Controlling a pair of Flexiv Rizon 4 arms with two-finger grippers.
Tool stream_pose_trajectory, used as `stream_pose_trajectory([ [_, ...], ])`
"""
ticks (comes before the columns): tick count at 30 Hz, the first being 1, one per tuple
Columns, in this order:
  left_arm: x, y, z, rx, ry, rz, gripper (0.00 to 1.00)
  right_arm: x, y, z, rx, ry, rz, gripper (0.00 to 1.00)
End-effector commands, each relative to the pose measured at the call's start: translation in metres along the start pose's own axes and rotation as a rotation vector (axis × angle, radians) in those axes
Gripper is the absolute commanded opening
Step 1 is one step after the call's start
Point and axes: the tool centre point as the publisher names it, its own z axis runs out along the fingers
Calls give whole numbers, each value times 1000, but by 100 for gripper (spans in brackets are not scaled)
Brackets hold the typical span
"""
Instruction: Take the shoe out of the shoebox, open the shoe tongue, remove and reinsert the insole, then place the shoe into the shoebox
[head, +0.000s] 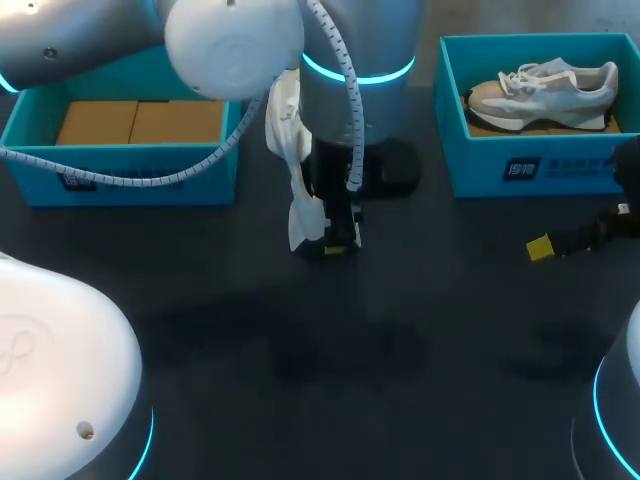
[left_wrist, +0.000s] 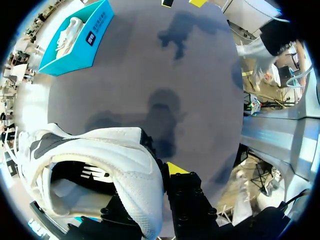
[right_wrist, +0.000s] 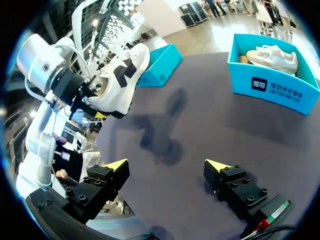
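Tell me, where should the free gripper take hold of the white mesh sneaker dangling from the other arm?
Probably the toe end of the white mesh sneaker, coming in from the right. The left gripper clamps its collar at the low end, leaving the raised forefoot free toward the open right gripper.

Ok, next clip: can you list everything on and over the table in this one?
shoeboxes: two, teal, open; left box at the table's far left, right box at its far right
cardboard: brown, lying in the left box
boxed shoe: one, grey-white, inside the right box
held shoe: one, white with black markings, lifted over the table's middle
table: one, dark
left hand: shut on the held shoe's edge
right hand: open, empty, over the table's right side
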Motion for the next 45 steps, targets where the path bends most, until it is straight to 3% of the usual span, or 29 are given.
stream_pose_trajectory([
  [1, 0, 3, -1, 5, -1, 1, 0, 1, 0, 1, 1, -3, 1, 100],
  [20, 0, 3, -1, 5, -1, 1, 0, 1, 0, 1, 1, -3, 1, 100],
  [25, -3, 18, -7, 25, -7, 81, 0, 1, 0, 1, 1, -3, 1, 100],
  [45, -84, 101, -18, 63, 46, 108, 0, 1, 0, 1, 1, -3, 1, 100],
])
